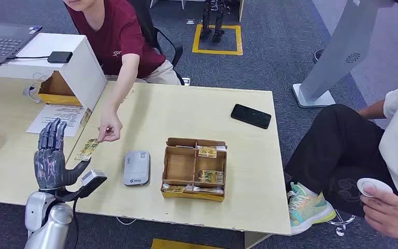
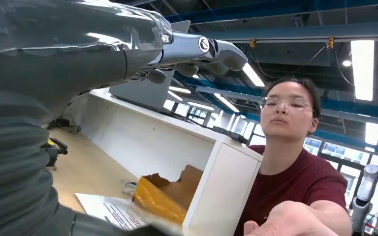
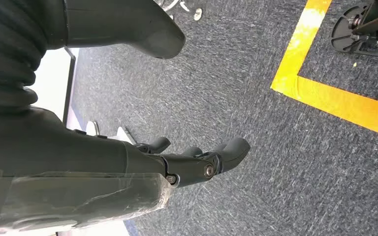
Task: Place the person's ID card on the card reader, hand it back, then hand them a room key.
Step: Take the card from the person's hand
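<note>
This is an office or lab floor dressed as a reception desk. A pale wood counter [image 1: 228, 109] stands on grey-blue carpet [image 1: 280, 57] marked with a yellow tape square [image 1: 217, 39]. A laptop [image 1: 2, 41] sits on a white riser, a kiosk stand [image 1: 337, 57] is nearby, and exposed blue ceiling beams [image 2: 285, 12] carry strip lights.

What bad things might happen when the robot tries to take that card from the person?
1. The ID card is pinched only at one corner by the person's hand, so it may slip during the handover.
2. The left hand is raised with fingers spread; closing badly could pinch the person's fingers.
3. The card reader lies close by and might get bumped.
</note>
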{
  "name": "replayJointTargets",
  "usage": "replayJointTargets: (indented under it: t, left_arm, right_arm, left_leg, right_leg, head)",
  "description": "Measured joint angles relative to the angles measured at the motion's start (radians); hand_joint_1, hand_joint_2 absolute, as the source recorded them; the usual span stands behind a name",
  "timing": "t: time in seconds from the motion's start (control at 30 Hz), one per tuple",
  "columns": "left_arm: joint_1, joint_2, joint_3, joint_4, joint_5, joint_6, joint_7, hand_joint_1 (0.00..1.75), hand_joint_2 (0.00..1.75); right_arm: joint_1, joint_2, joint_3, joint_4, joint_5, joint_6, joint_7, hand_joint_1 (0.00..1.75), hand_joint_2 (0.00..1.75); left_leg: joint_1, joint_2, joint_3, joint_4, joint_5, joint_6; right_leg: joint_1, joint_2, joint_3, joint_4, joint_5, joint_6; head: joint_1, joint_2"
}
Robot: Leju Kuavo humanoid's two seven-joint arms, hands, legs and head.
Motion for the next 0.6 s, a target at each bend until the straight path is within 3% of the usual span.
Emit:
replayJointTargets:
  t: [0.6]
  left_arm:
    - [0.000,0.018,-0.001,0.027,0.085,0.000,0.014,1.75,1.75]
  right_arm:
    - [0.000,0.002,0.000,0.000,0.014,-0.004,0.002,0.00,1.75]
  left_leg:
    - [0.000,0.000,0.000,0.000,0.000,0.000]
  right_leg:
    - [0.000,0.000,0.000,0.000,0.000,0.000]
  head:
    - [0.000,0.000]
